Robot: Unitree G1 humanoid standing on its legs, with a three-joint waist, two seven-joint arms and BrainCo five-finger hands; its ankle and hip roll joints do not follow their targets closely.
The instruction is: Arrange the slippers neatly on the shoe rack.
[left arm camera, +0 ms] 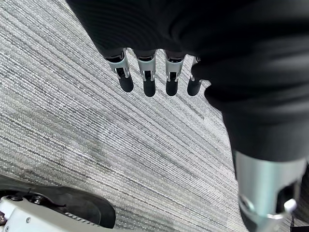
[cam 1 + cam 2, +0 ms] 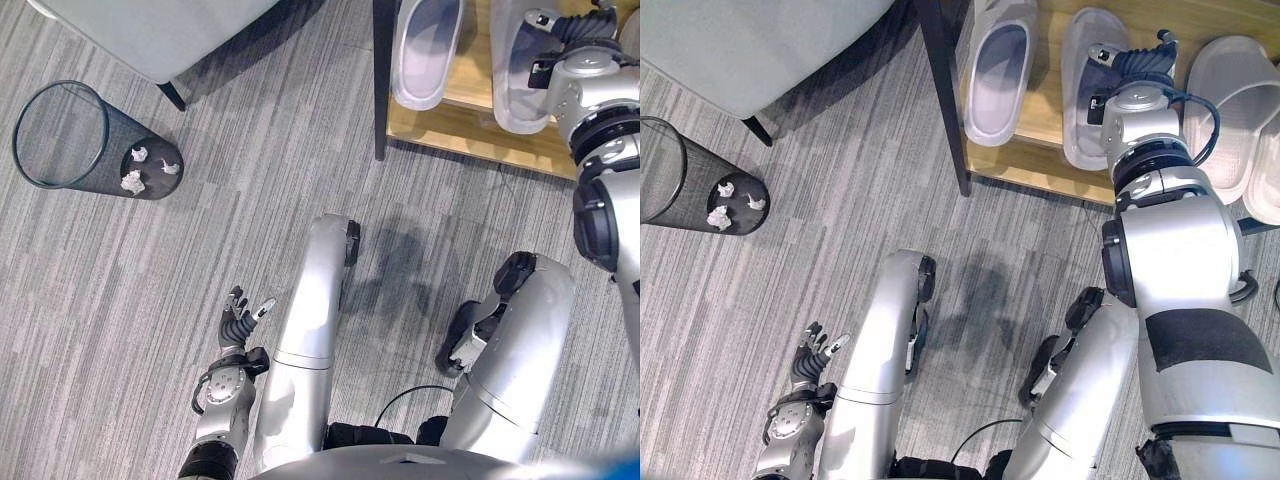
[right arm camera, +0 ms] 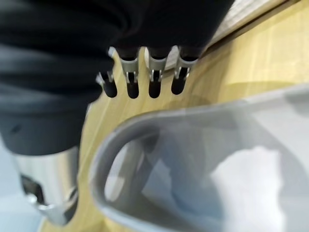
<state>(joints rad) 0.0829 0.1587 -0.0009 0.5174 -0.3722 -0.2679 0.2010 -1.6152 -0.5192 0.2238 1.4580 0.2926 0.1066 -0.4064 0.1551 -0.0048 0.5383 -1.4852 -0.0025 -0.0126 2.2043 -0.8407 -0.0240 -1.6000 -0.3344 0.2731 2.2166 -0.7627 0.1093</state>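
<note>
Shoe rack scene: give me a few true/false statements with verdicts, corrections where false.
1. Slippers sit on the rack. True.
2. The bin is empty. False: it holds crumpled paper.
3. The right robot hand is over a slipper on the rack. True.
4. The left robot hand holds a slipper. False: it hangs over the carpet, fingers relaxed, holding nothing.
5. The bin stands on the rack. False: it is on the carpet, apart from the rack.
</note>
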